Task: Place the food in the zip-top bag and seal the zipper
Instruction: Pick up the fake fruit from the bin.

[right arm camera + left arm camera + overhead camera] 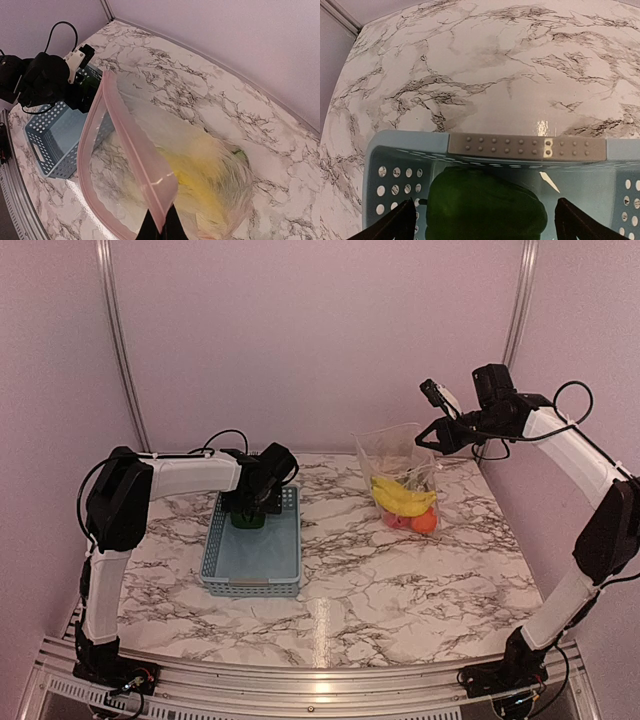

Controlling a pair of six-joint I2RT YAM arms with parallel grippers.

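Note:
A dark green pepper (485,205) lies at the far end of the grey-blue basket (525,148). My left gripper (487,225) is open, with one finger on each side of the pepper and gaps between; in the top view it (250,502) hangs over the pepper (247,521). My right gripper (162,229) is shut on the mouth edge of the zip-top bag (200,165) and holds it up and open. The pinkish zipper (125,135) runs round the mouth. Inside the bag (395,455) lie yellow bananas (403,498), an orange (425,524) and a red apple (397,521).
The basket (252,558) stands left of centre on the marble table (350,600); apart from the pepper it looks empty. The bag stands at the back right. Pale walls close in the back and both sides. The left arm (42,80) shows in the right wrist view.

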